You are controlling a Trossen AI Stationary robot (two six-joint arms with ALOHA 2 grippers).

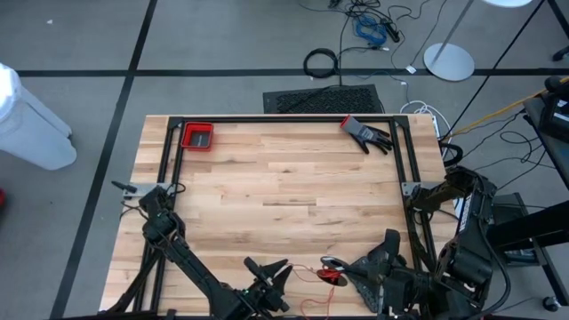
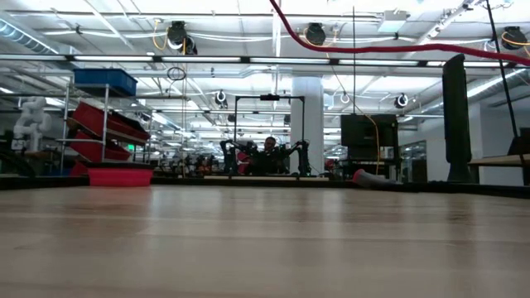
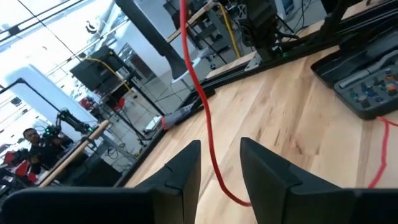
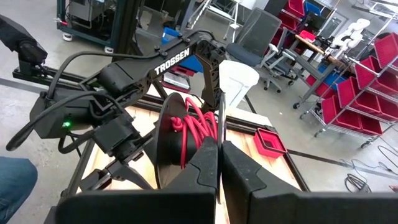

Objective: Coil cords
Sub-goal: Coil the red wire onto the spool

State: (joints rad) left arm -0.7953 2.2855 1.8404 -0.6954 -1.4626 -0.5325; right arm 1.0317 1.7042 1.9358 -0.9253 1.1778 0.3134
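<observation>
R gripper (image 4: 217,163) is clamping shut on the disc (image 4: 169,140), red cord (image 4: 198,132) already wound on it, just ahead of its fingers. L gripper (image 3: 219,163) is standing part open, holding nothing; cord's free length is running btwn its fingers, long axis pointing away. Both are working near the wood table's (image 1: 284,178) front edge, busy lab behind.

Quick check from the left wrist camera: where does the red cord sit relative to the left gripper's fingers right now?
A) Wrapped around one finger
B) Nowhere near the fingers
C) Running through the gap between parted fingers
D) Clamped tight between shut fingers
C: in the left wrist view the red cord passes down through the gap of the left gripper, whose fingers stand apart.
</observation>
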